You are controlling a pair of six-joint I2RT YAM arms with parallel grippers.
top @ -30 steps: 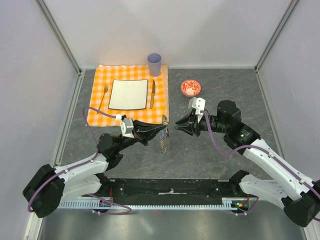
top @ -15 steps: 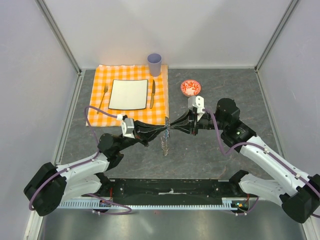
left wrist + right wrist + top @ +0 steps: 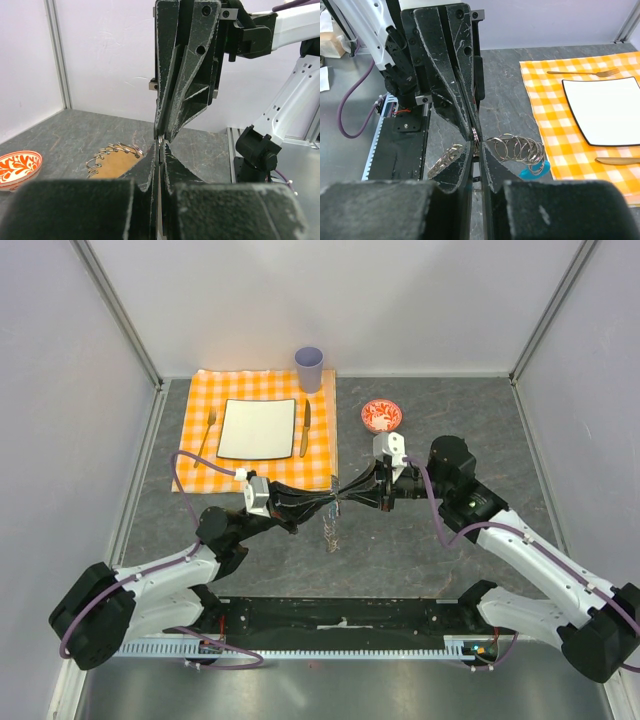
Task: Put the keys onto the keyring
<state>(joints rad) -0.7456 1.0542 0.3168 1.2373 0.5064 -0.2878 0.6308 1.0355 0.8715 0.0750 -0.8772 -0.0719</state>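
Observation:
My left gripper and right gripper meet tip to tip above the grey table, just off the orange cloth's near right corner. Both are shut on rings of the keyring, a chain of grey metal rings. One loop of it hangs below the tips. In the right wrist view my right gripper pinches a ring, the chain trails right and ends in a blue plastic segment. In the left wrist view my left gripper is shut, with rings beside it. The black-headed key is hidden.
An orange checked cloth at the back left holds a white plate, a fork and a table knife. A purple cup stands on its back right corner. A red bowl sits just behind my right gripper.
My right gripper has moved left, closed, and now meets the left gripper's tips. The left gripper has barely moved, and the hanging rings look much the same.

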